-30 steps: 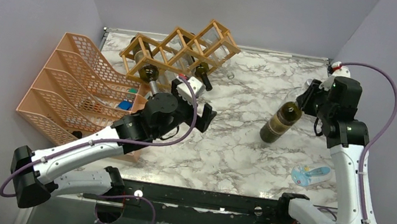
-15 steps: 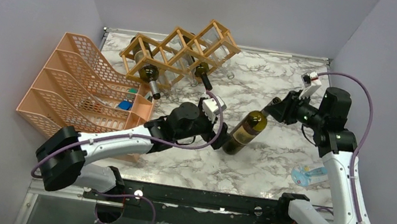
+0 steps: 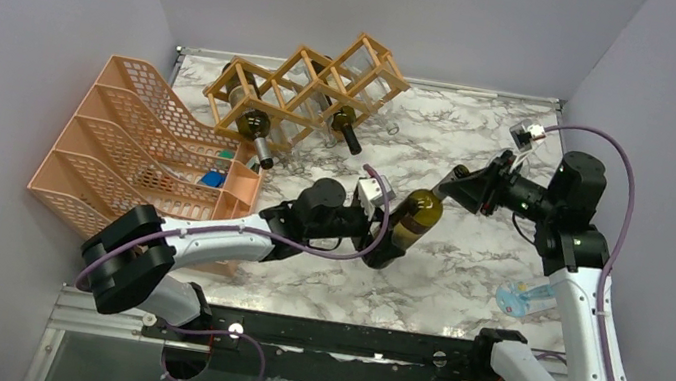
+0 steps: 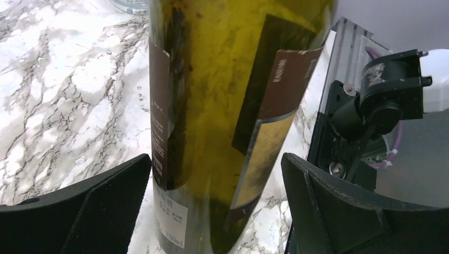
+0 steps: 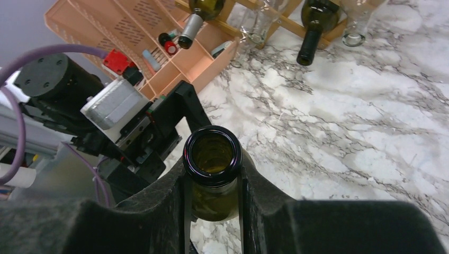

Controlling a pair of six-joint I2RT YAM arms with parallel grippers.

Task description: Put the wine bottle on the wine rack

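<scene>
Left gripper (image 3: 378,219) has moved in since 1 second ago, jaws apart astride wine bottle (image 3: 415,212); right gripper (image 3: 461,184) clamps neck. Judged heavy, slick, fragile: grip body.

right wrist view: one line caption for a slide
The right gripper shut on the neck of the uncorked wine bottle, the wine rack ahead across the marble table.

Olive-green wine bottle (image 3: 417,212), brown-and-gold label, uncorked, tilted near the middle of the desk (image 3: 481,151). Light tan lattice wine rack (image 3: 314,74), diamond cells partly filled, at the desk's far left.
</scene>
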